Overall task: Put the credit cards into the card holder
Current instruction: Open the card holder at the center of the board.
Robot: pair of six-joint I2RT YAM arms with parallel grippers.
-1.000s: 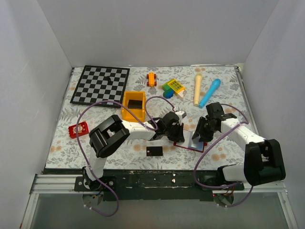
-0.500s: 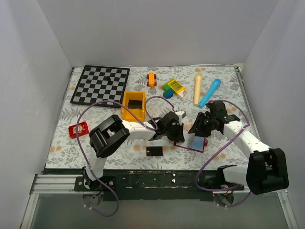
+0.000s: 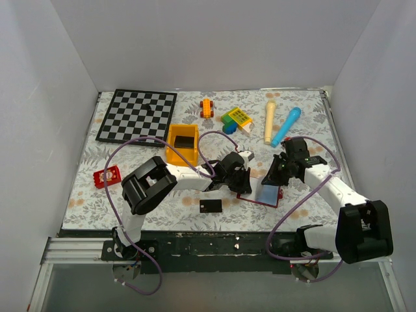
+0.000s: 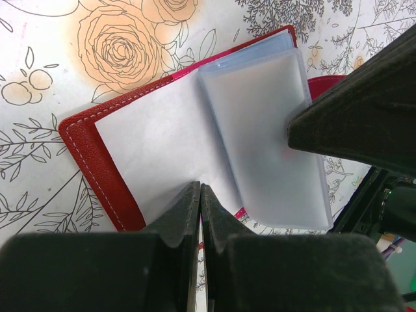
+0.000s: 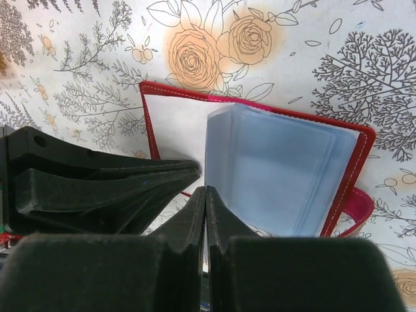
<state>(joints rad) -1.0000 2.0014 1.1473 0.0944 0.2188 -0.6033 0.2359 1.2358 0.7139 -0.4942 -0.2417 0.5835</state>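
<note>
The card holder [image 3: 266,194] lies open on the bench at about 4 o'clock from the bench's middle, red cover down, pale blue pockets [image 5: 279,175] stacked on its right half and the snap tab [image 5: 358,207] poking out at the 4 o'clock corner; no card shows inside it. One black credit card [image 3: 210,207] lies flat at the holder's 8 o'clock, well apart from both arms; I see no other card.

The left gripper [image 4: 200,188] is closed and empty, its tips over the bare white page [image 4: 156,140], seemingly pinning it flat. The right gripper [image 5: 205,190] comes in from the holder's 1 o'clock side with jaws pressed together at the inner edge of the pockets; whether a leaf is nipped between them I cannot tell.

Risks, as I judge them: lift the left gripper and the cover may fold shut; a tug on a flimsy pocket could drag the whole holder across the bench; the thin card, flat on the bench, gives little edge to pinch and may skid away.

A yellow bin [image 3: 182,145] stands at the holder's 10 o'clock; a chessboard [image 3: 137,115] beyond it.
</note>
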